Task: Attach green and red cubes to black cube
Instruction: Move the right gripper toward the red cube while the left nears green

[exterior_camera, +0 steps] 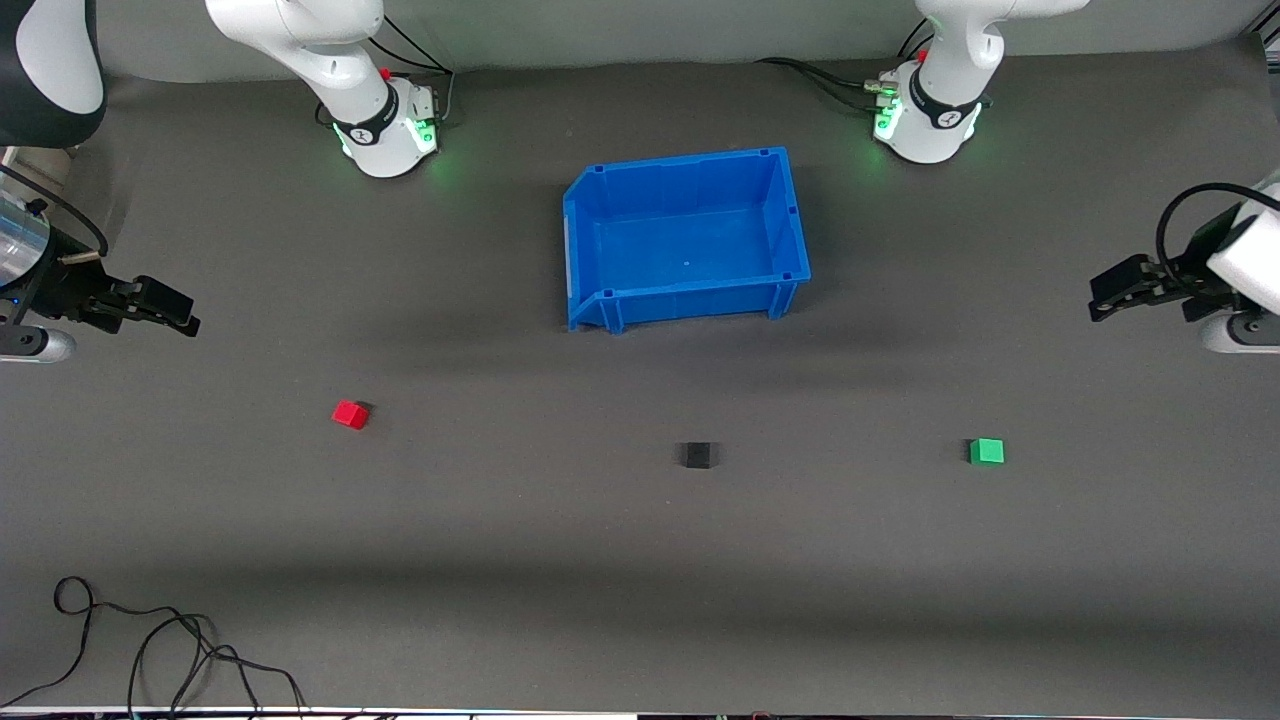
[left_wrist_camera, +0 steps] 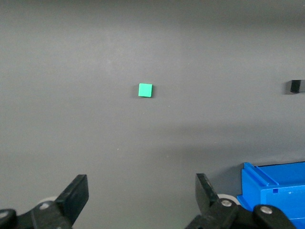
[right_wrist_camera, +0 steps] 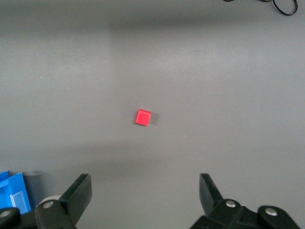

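The black cube [exterior_camera: 697,456] lies on the grey table, nearer to the front camera than the blue bin [exterior_camera: 790,215]; it also shows at the edge of the left wrist view as the black cube [left_wrist_camera: 296,86]. A green cube [exterior_camera: 987,451] [left_wrist_camera: 145,90] rests toward the left arm's end. Toward the right arm's end sits a red cube [exterior_camera: 350,414] [right_wrist_camera: 143,117]. My left gripper [exterior_camera: 1100,300] [left_wrist_camera: 142,193] hangs open and empty above bare table at its end. My right gripper [exterior_camera: 185,315] [right_wrist_camera: 145,193] hangs open and empty at its own end.
The blue bin [left_wrist_camera: 274,191] [right_wrist_camera: 12,191] stands empty between the two arm bases. A loose black cable [exterior_camera: 150,640] [right_wrist_camera: 286,7] lies by the table's front edge at the right arm's end.
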